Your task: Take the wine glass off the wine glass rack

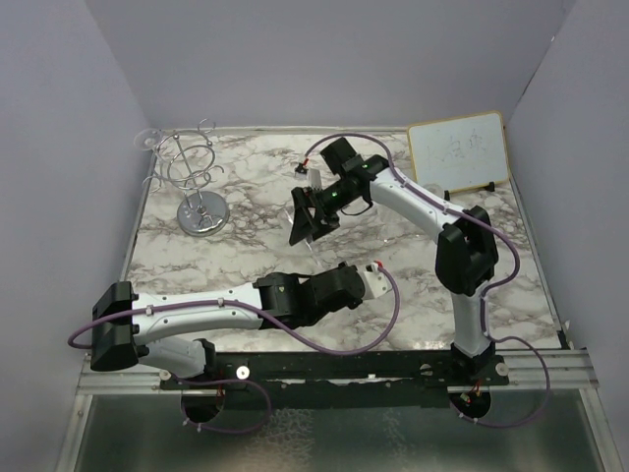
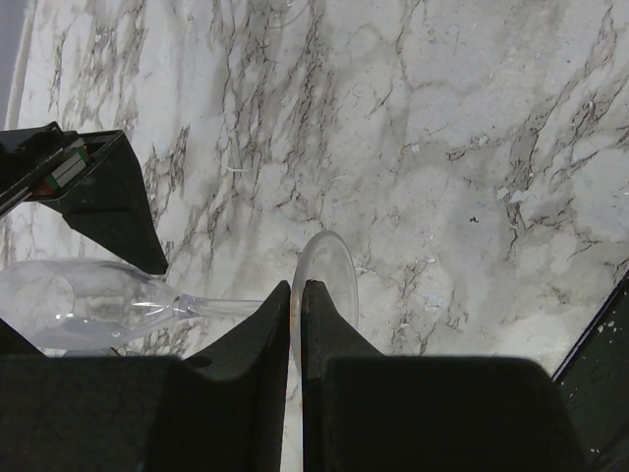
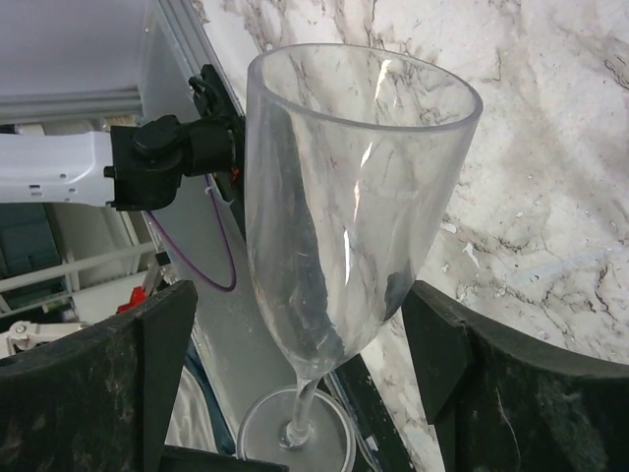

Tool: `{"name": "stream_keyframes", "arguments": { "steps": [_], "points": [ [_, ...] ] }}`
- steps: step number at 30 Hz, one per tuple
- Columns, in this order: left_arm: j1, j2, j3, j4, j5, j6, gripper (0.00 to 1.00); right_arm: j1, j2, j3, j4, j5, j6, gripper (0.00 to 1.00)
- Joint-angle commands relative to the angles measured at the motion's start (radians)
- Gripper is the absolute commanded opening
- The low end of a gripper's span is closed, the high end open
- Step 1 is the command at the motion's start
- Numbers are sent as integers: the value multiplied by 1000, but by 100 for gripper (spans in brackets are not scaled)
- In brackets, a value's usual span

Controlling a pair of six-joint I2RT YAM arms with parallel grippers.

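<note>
The clear wine glass (image 3: 344, 187) is off the wine glass rack (image 1: 192, 169) and hangs in the air between my two grippers, near mid-table. My left gripper (image 2: 297, 285) is shut on the rim of its round foot (image 2: 332, 267). The stem (image 2: 221, 307) and bowl (image 2: 74, 307) stretch away to the left in the left wrist view. My right gripper (image 3: 305, 305) is open, with one finger (image 3: 162, 364) on each side of the bowl and a gap on one side. The chrome rack stands at the far left on its round base (image 1: 202, 218).
A small whiteboard (image 1: 458, 149) leans at the back right. Grey walls close in the marble table (image 1: 246, 256) on the left, back and right. Another faint clear glass shape (image 1: 147, 140) shows at the rack's upper left. The left arm's purple cable (image 3: 211, 246) runs near the front rail.
</note>
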Motion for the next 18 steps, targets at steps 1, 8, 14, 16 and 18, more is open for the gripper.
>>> {"name": "stream_keyframes", "arguments": {
  "steps": [1,8,14,16,18],
  "points": [
    [-12,1,1,4,-21,21,0,9,25,44,-7,27,13,84],
    [-20,2,0,-2,-21,19,0,8,62,100,-13,44,25,73],
    [-24,7,5,-6,-27,19,0,8,81,134,-39,59,19,65],
    [-25,8,5,-5,-27,19,0,9,79,130,-38,57,17,62],
    [-25,9,5,-6,-29,20,0,9,81,127,-38,51,17,58]
  ]
}}
